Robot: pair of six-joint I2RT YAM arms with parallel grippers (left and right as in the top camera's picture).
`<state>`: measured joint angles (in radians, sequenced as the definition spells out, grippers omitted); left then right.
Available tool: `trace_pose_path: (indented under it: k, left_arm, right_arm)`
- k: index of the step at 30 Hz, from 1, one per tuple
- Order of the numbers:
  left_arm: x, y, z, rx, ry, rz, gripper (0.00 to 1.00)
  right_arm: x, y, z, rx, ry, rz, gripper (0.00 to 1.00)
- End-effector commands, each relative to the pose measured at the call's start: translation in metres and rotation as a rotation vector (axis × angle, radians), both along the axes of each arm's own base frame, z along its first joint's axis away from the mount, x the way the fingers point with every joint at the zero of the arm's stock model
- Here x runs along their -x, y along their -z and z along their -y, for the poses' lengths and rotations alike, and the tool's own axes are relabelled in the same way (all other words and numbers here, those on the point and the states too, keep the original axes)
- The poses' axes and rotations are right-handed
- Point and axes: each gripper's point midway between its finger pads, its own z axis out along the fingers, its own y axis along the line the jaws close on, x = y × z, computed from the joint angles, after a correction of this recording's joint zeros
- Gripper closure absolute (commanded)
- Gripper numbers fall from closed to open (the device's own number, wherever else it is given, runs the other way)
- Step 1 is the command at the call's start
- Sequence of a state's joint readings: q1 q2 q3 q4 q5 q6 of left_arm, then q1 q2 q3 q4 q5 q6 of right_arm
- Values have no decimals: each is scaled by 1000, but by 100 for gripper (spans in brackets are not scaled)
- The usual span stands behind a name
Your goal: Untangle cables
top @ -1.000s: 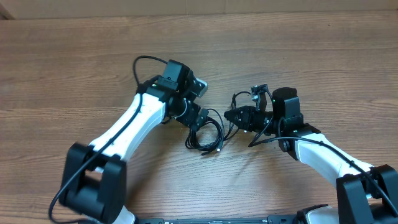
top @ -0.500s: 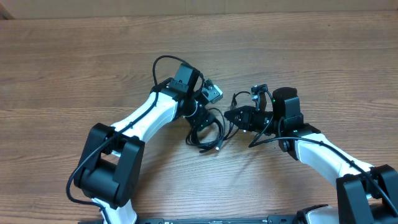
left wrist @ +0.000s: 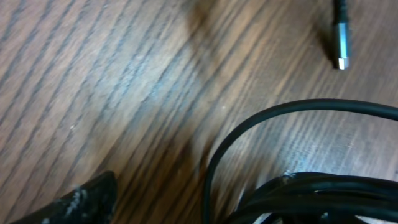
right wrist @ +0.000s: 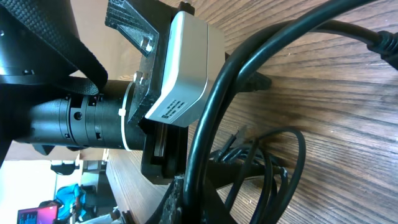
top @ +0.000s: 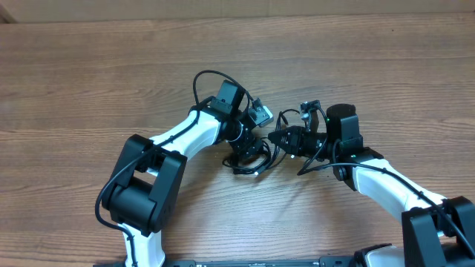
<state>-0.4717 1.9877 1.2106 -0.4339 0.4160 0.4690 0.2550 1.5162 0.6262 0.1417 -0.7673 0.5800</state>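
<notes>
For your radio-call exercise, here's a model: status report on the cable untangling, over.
Left claw open, low over cables. Right claw shut on two strands. One plug end lying loose. Both claws crowded close.

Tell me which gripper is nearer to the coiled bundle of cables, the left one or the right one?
Left. The left gripper hangs directly over the coiled bundle. The right gripper is beside the bundle, off to one side, shut on two strands.
</notes>
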Motion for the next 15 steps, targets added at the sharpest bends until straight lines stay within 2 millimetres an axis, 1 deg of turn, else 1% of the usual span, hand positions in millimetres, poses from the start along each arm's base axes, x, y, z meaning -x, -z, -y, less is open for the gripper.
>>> trace_pose_path:
  k: [1,2,3,4,6,8,10,12,14,15]
  left_arm:
    - [14,4,12,52,94,-26,31]
    - [14,4,12,51,100,-23,39]
    - [14,5,12,49,111,-15,60]
    - [10,8,6,14,110,8,96]
    - [0,14,-9,-75,44,33,96]
    - [-20,22,-39,-218,-111,73,96]
    - [-42,23,-78,-360,-328,124,96]
    - [-59,18,-115,-457,-580,170,96]
    - [-67,13,-146,-495,-809,186,96]
    - [-67,12,-160,-508,-918,181,96]
  right_arm:
    - [-6,-21,-3,-25,-14,60,96]
    - [-6,-21,-2,-25,-14,61,96]
    - [-6,-21,-2,-25,-14,61,96]
    - [-6,-21,-3,-26,-13,64,96]
    - [-8,-23,-3,-28,-14,75,96]
    - [-9,-25,-3,-31,-13,85,96]
    - [-12,-23,-1,-16,7,88,96]
    - [-16,-20,3,5,34,88,96]
    - [-18,-17,6,19,63,76,96]
    - [-19,-15,7,22,79,63,96]
